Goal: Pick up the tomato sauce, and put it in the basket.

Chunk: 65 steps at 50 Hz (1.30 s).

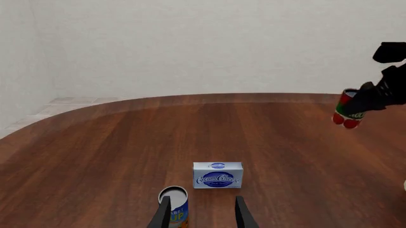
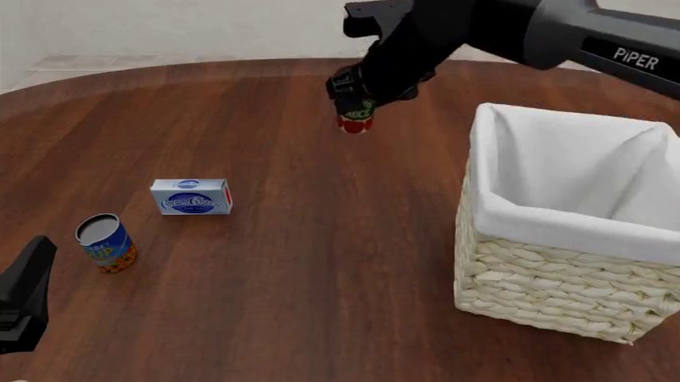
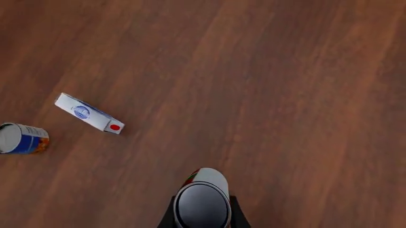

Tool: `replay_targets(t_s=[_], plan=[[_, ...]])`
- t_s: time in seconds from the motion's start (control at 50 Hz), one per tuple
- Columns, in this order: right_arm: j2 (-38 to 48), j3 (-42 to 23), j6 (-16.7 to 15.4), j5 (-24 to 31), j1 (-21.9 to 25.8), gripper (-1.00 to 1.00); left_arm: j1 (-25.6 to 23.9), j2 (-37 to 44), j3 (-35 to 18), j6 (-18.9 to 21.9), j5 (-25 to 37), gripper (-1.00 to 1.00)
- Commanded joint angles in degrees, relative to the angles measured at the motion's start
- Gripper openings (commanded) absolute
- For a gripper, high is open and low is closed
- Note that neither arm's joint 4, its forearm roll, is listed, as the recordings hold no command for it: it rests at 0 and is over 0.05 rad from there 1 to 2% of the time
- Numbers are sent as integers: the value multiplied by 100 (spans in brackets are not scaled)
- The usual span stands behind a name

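Note:
The tomato sauce (image 2: 357,116), a slim red can with a green band, hangs in my right gripper (image 2: 355,102), lifted above the table at the back middle. It also shows in the left wrist view (image 1: 348,110) and, grey top up, in the right wrist view (image 3: 201,203). The right gripper is shut on it. The basket (image 2: 552,263), large cream wicker with white lining, stands at the right, apart from the can. My left gripper (image 1: 201,214) is open and empty, low at the front left, near the blue-and-orange can.
A blue-and-white cream cheese box (image 2: 191,196) lies at the left of the table. A blue-and-orange can (image 2: 105,243) stands in front of it, close to the left arm (image 2: 24,294).

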<state>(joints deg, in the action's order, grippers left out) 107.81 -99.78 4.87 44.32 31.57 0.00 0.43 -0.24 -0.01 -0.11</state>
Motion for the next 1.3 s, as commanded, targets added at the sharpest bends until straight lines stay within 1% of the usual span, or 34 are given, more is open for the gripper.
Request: replay_targets(t_s=[0.02, 0.1, 0.12, 0.14, 0.2, 0.24, 0.34, 0.36, 0.4, 0.46, 0.52, 0.66, 0.72, 0.9, 0.94, 1.06, 1.12, 1.3], plan=[[-438, 160, 132, 34, 11, -100, 0, 0, 0, 0, 0, 100], [-542, 213, 147, 20, 30, -100, 0, 0, 0, 0, 0, 100], [-554, 196, 79, 45, 11, -100, 0, 0, 0, 1, 0, 100], [-597, 187, 121, 51, 31, -100, 1, 0, 0, 0, 0, 100], [-677, 157, -57, 122, 41, -100, 0, 0, 0, 0, 0, 100], [-731, 163, 4, 137, 56, -100, 0, 1, 0, 0, 0, 100], [-946, 361, -64, 119, 4, -100, 0, 0, 0, 0, 0, 100], [-1019, 421, -2, 122, 36, -100, -1, 1, 0, 1, 0, 100], [-1095, 420, -46, 166, 1, -100, 0, 0, 0, -1, 0, 100], [-1263, 442, 10, 224, 11, -100, 1, 0, 0, -1, 0, 100], [-1326, 468, -33, 232, -32, -100, 0, -1, 0, -1, 0, 100], [-1676, 768, -7, 200, -81, -100, -1, -1, 0, 0, 0, 100], [-1881, 1014, -7, 149, -85, -100, 1, 0, 0, 0, 0, 100], [-2140, 1038, -34, 307, -221, -100, 0, 0, 0, 1, 0, 100], [-2191, 1042, -98, 348, -270, -100, 0, 1, 0, 1, 0, 100], [-2299, 1080, -93, 401, -316, -100, 0, 0, 0, -1, 0, 100], [-2436, 1172, -117, 436, -357, -100, 1, 0, 0, -1, 0, 100], [-2613, 1081, -158, 679, -466, -100, -1, 0, 0, 1, 0, 100]])
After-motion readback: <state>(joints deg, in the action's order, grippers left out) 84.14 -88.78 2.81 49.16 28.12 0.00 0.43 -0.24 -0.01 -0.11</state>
